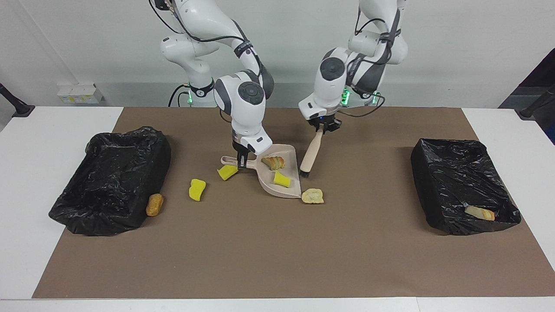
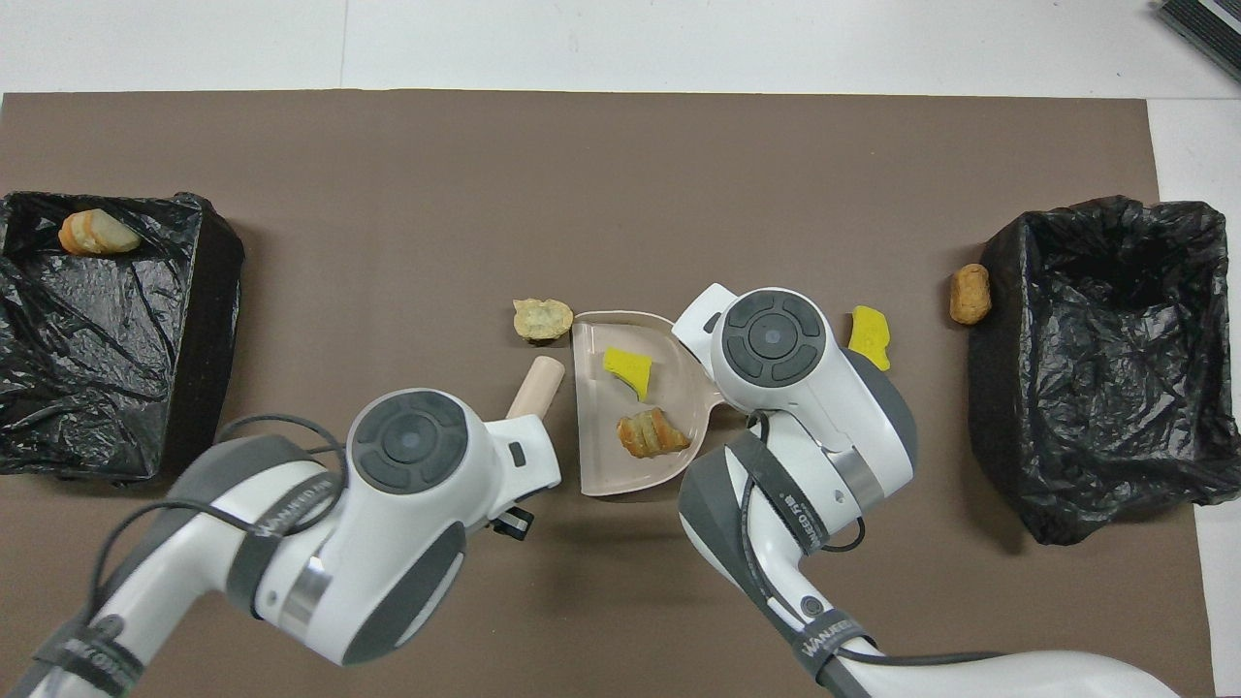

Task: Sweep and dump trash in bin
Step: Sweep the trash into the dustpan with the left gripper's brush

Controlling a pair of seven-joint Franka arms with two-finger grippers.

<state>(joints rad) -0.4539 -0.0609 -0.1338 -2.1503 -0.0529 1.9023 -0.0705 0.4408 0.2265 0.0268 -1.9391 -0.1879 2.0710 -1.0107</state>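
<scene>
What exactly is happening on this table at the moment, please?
Two arms are sweeping scraps into a dustpan. The right tool is shut on the dustpan's handle, holding it flat on the mat. The left tool holds a brush tilted beside the pan. A yellow sponge chunk and a bread lump lie in the pan; a pale lump sits just outside its lip. Two more yellow chunks and a brown lump remain on the mat beside the bin.
</scene>
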